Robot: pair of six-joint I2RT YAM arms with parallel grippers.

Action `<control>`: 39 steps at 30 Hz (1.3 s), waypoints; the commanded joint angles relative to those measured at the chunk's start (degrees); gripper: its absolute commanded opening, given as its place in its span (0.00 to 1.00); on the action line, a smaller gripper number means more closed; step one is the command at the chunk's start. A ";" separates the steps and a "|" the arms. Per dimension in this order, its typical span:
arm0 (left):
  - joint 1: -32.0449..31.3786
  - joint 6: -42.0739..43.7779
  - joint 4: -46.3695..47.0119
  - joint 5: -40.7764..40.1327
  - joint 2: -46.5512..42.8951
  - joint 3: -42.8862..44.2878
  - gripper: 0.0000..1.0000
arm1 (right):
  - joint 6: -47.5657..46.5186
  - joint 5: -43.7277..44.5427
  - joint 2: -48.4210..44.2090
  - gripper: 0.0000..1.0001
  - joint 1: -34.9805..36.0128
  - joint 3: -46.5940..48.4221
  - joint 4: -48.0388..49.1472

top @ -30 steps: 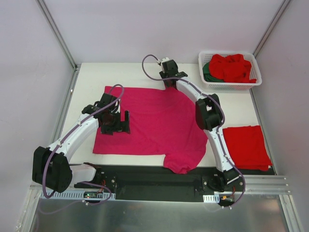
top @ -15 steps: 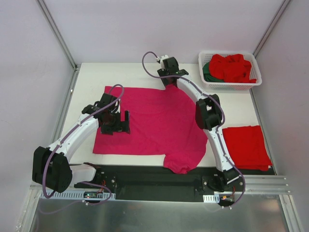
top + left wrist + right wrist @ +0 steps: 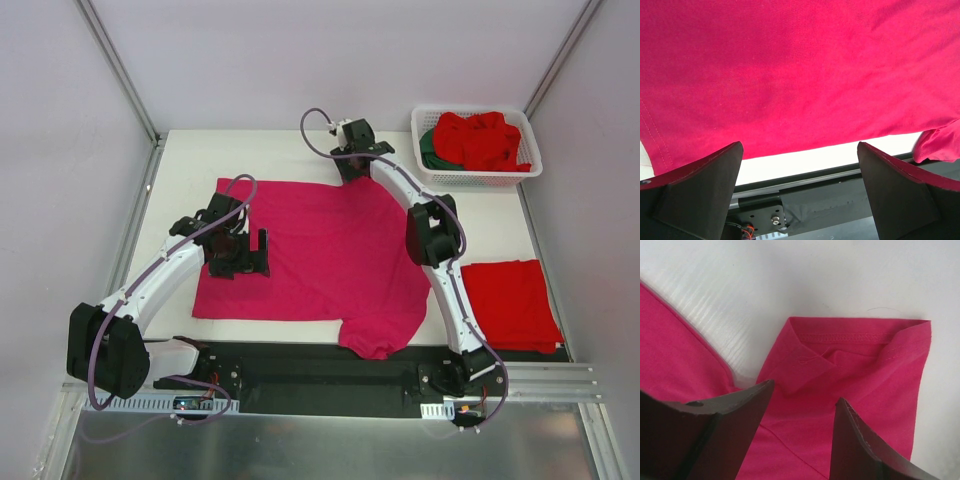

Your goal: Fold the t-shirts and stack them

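Left end effector (image 3: 800,150) wide apart over magenta t-shirt (image 3: 320,250); right end effector (image 3: 805,392), also apart, apparently masks its sleeve (image 3: 865,360) overhead.

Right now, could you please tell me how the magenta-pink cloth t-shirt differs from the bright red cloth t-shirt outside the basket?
The magenta-pink cloth t-shirt lies spread open mid-table; the bright red cloth t-shirt is folded into a compact rectangle at the right. The pink one covers far more table than the red one. Both lie flat on the white table.
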 commanded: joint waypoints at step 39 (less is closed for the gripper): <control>9.36 1.04 -6.51 0.14 31.91 34.24 0.99 | 18.02 -0.49 -49.14 0.58 6.76 -52.82 -14.95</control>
